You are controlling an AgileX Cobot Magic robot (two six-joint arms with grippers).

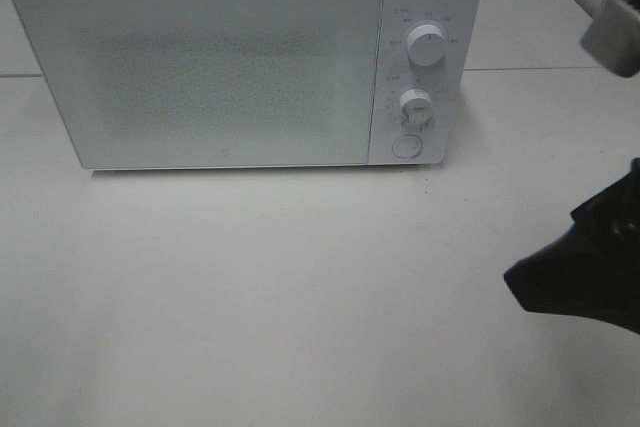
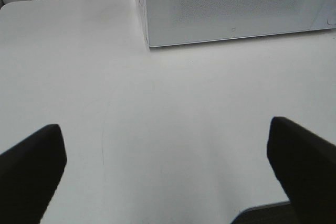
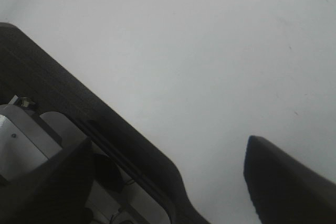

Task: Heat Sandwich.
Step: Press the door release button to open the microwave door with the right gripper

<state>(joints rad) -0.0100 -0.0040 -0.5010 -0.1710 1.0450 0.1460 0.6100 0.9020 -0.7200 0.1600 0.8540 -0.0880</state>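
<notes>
A white microwave (image 1: 220,57) stands at the back of the pale desk (image 1: 280,297), its door closed. On its right-hand panel an upper dial (image 1: 428,45) and a lower dial (image 1: 416,107) sit above a round button (image 1: 406,146).

Microwave (image 1: 230,57): one, upper left of the exterior high view.
Knobs: two, upper knob (image 1: 428,45) and lower knob (image 1: 416,107), on its panel.
Round button (image 1: 406,146): one, under the knobs.
Table (image 1: 250,297): one, white, filling the lower frame.
Grippers: two, left gripper (image 2: 165,166) and right gripper (image 3: 165,156).
Fingers (image 2: 31,166): two dark ones on each gripper, four in all.
</notes>
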